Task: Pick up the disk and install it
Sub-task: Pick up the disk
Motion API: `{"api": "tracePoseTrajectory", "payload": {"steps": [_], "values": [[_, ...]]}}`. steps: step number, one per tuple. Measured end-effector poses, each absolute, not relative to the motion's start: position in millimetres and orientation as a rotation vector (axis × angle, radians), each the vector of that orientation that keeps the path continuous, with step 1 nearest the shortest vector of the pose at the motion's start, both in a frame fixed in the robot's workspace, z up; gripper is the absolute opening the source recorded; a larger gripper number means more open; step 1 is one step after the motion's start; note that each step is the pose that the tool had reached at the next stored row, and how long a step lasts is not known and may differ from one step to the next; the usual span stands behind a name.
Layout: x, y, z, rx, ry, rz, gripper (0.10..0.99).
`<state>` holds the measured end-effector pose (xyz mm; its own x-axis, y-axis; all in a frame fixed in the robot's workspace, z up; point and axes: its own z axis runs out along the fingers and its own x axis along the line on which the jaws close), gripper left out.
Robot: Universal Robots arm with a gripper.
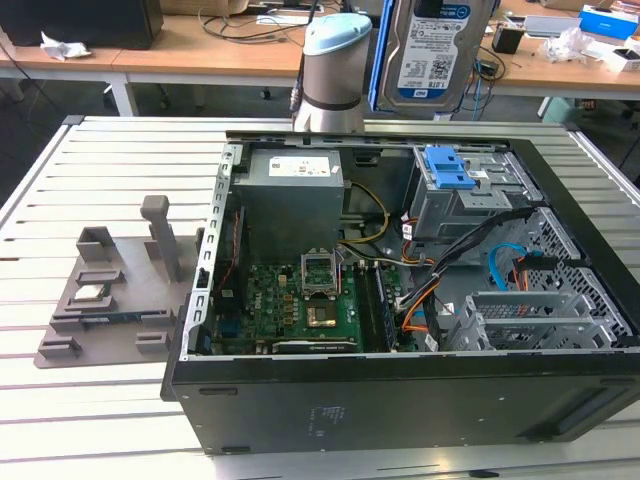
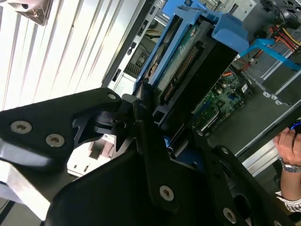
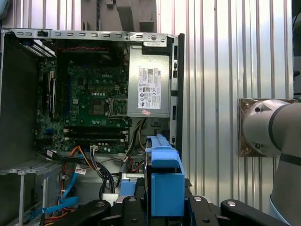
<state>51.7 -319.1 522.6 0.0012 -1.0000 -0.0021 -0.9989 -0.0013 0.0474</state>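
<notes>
Blue plastic frames the disk (image 2: 188, 61), which is clamped edge-on between the black fingers (image 2: 141, 127) of the gripper (image 2: 164, 122), its connector edge facing back toward the wrist. In the exterior view the disk (image 1: 440, 50) hangs label-out in the air, well above the open computer case (image 1: 400, 400), touching nothing but the gripper.

Straight below the gripper lies the case interior. The first wrist view shows the blue frame of the disk (image 3: 164, 183) between the gripper (image 3: 162, 205) fingers. Beyond it are the green motherboard (image 3: 89, 103) and the grey power supply (image 3: 148, 87).

A drive cage with a blue latch (image 1: 455, 175) sits in the case beneath the held disk. Well off to the side of the gripper, a grey fixture (image 1: 110, 290) on the slatted metal table (image 1: 100, 420) carries a small square chip (image 1: 92, 293).

A person's hand (image 2: 288, 146) shows past the far side of the case in the second wrist view, apart from the gripper.
</notes>
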Motion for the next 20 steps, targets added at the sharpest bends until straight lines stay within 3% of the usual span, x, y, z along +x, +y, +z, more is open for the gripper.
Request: {"api": "tracePoseTrajectory", "payload": {"steps": [20], "values": [[52,-343,521,2.200,-2.197,-0.054,0.365]]}}
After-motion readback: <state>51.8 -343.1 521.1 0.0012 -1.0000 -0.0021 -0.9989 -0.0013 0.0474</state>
